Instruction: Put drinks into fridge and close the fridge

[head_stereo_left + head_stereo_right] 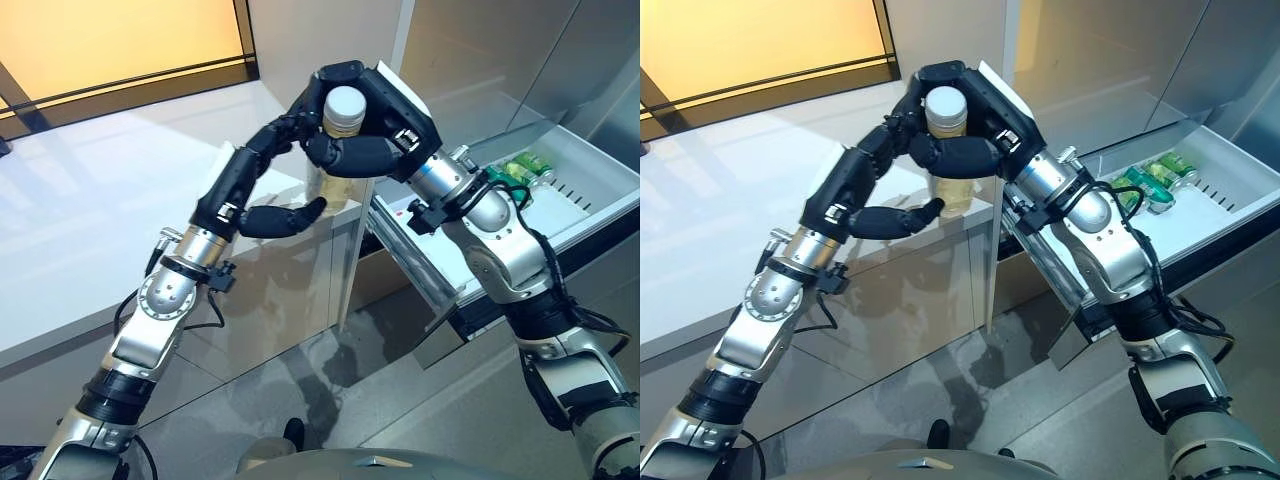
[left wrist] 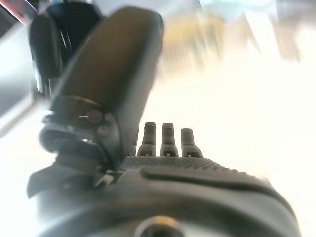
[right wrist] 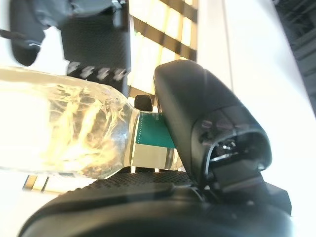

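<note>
Right hand (image 1: 375, 125) clamped around clear white-capped plastic bottle (image 1: 343, 110) of pale liquid, left hand (image 1: 262, 180) apparently spread, fingertips near bottle, white table (image 1: 90, 210) below.

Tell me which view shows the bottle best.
The right wrist view: the bottle fills it, clear body with pale liquid, a green label by the neck, the right hand curled round it. Both eye views show mainly its white cap and upper body between the hands. The left wrist view shows mainly the left hand.
</note>
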